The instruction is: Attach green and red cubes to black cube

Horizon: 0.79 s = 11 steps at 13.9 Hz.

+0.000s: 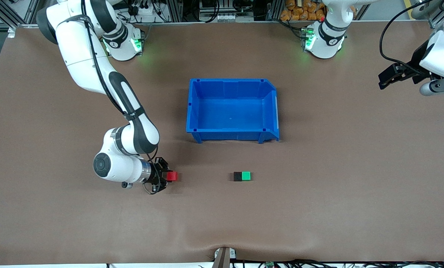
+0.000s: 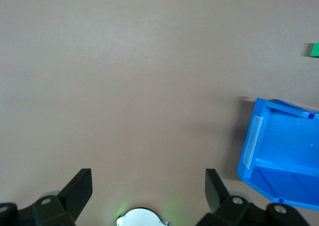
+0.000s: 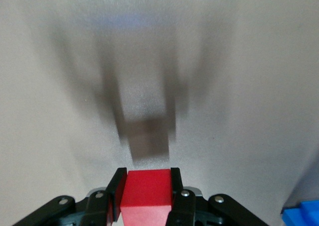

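Note:
A black cube (image 1: 237, 176) and a green cube (image 1: 246, 176) sit joined side by side on the brown table, nearer to the front camera than the blue bin (image 1: 232, 110). My right gripper (image 1: 168, 176) is shut on the red cube (image 1: 172, 176) and holds it just above the table, toward the right arm's end from the black cube. In the right wrist view the red cube (image 3: 147, 192) sits between the two fingers (image 3: 115, 192), with its shadow on the table below. My left gripper (image 2: 148, 186) is open and empty, raised at the left arm's end of the table.
The blue bin also shows in the left wrist view (image 2: 281, 156), with a sliver of the green cube (image 2: 314, 49). The bin is empty. The robots' bases stand along the table's edge farthest from the front camera.

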{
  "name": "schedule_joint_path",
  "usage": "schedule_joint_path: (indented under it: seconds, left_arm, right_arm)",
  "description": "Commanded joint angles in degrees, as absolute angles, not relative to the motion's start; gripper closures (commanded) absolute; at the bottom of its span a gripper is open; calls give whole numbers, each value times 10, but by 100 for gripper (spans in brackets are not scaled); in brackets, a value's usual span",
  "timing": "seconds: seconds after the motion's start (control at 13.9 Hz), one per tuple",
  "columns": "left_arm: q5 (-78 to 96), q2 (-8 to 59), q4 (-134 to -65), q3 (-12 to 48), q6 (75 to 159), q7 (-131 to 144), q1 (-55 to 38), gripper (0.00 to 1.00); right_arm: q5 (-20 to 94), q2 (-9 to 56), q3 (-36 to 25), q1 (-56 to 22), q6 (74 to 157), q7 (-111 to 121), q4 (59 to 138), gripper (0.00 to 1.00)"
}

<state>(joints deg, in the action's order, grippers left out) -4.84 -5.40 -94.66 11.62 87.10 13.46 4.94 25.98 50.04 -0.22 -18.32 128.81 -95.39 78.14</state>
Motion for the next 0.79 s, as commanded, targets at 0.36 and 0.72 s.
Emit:
schedule_joint_path:
  seconds: [0.36, 0.72]
  left_arm:
    - [-40, -52, -940, 119, 869, 123, 57, 0]
    - [-40, -52, -940, 118, 869, 123, 57, 0]
  right_arm:
    - [275, 550, -2, -205, 1296, -1014, 701, 100]
    - [275, 551, -2, -216, 1296, -1036, 692, 100]
